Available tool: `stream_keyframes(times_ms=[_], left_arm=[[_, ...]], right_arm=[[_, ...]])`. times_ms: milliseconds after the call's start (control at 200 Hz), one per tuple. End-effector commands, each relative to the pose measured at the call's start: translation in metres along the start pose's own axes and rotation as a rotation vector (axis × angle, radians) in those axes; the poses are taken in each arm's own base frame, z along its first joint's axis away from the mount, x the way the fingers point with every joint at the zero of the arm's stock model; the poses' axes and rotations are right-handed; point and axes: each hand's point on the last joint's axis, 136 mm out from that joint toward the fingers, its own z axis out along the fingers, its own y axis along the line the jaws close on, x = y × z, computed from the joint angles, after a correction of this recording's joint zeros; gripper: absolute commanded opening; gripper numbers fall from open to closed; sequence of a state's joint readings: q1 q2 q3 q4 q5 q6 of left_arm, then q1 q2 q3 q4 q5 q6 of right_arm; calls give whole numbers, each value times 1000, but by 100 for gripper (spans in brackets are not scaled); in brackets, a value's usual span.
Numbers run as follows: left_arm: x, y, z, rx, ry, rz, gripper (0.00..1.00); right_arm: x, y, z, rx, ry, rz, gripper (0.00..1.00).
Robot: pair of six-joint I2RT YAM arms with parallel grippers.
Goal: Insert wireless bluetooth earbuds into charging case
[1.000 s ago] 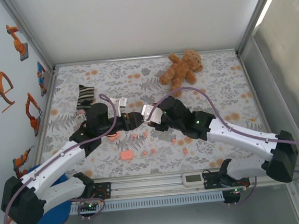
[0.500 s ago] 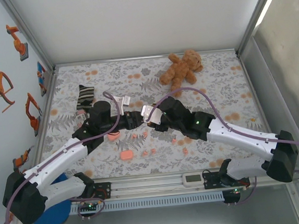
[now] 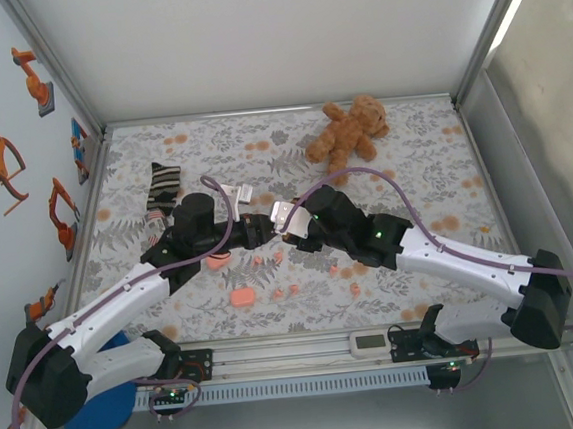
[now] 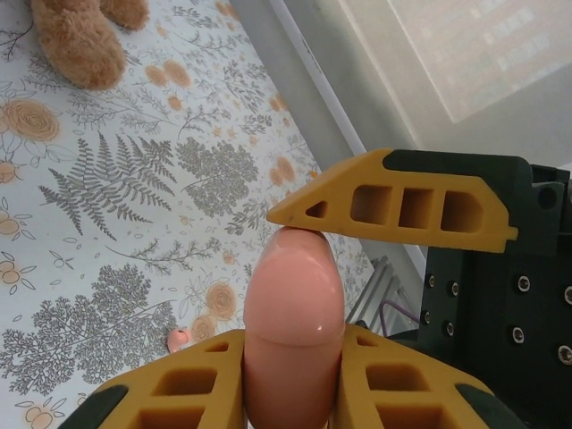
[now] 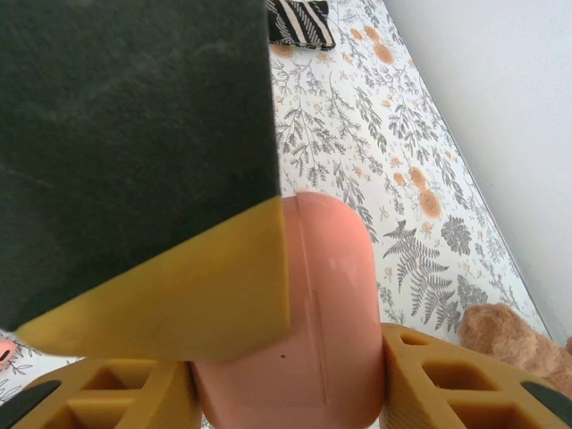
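Diagonally inward, left fingers [image 4: 402, 204] around case [image 4: 293, 308]

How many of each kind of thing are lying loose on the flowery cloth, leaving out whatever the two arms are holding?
Teddy bear: 1
Striped sock: 1
Pink cases: 2
Earbuds: 6
Total: 10
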State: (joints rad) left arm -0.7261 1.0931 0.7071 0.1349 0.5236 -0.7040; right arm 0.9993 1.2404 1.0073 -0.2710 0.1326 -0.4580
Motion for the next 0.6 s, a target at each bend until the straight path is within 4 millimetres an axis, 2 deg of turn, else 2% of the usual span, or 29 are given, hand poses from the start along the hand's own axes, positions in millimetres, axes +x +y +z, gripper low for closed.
stream_keyframes(times_ms=[0,95,200,451,596], left_arm=[[-13,-19,-5,47,-38,44,20],[-13,-16,-8,31,-54,51,19],[-14,-13,-12,13,-81,68,17],[-20,-1,-31,-68,-185,164,8],[-28,12,-44,-125,-257,220,1]], right_arm=[[-18,-13,-10,49,-53,30,54],[-19,-11,-13,36,-68,42,68],[-20,-9,-17,9,-94,72,78],[-22,-7,-33,-114,-216,223,86],[-21,-16,-50,-212,-347,376,88]])
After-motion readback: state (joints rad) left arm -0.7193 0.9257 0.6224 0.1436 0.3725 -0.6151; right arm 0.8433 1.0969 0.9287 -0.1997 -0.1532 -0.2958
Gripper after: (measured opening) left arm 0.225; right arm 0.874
